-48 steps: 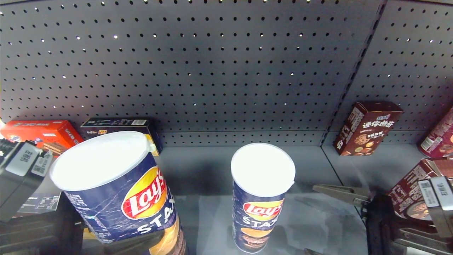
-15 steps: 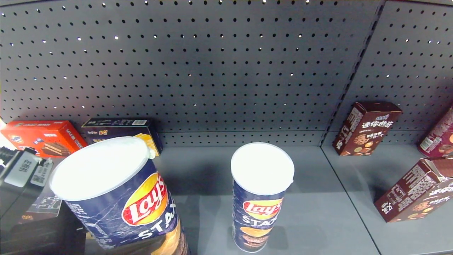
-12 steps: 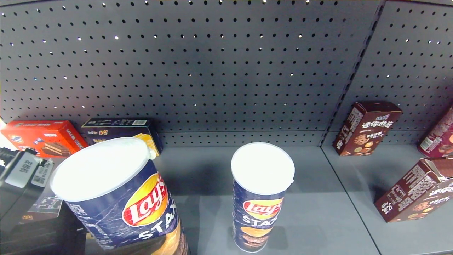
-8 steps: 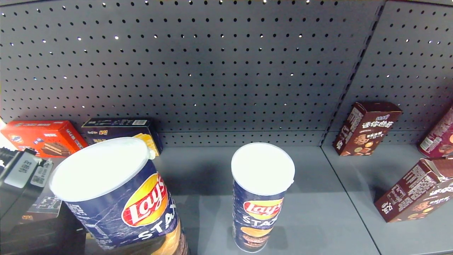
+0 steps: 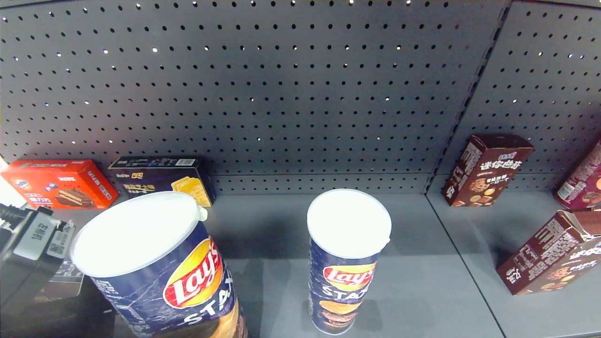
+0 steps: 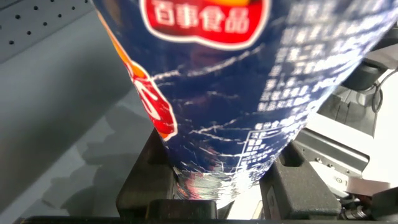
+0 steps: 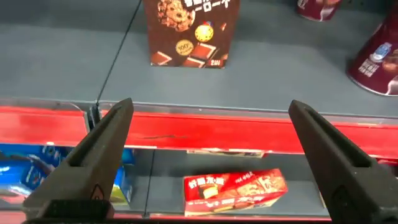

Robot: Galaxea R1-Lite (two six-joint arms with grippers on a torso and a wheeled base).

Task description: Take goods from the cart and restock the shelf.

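Lowered slightly at the grey shelf (image 5: 422,281), the held chip can (image 5: 155,263) tilts left of the standing chip can (image 5: 347,263), its base pinched by the left tool (image 6: 217,186). Right of the standing chip can, the right tool (image 7: 211,104) has withdrawn; it hangs spread wide before the shelf's red front edge (image 7: 186,127).

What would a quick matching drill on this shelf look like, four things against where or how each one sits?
Things:
1. near chip can
2. far chip can
3. red box
4. right pincer

States:
A. open, facing the red shelf edge
B. standing free on the shelf
C. lying at the back left, against the pegboard
D. clamped in the left pincer

Pairs: 1-D, 2-B, 3-C, 4-A
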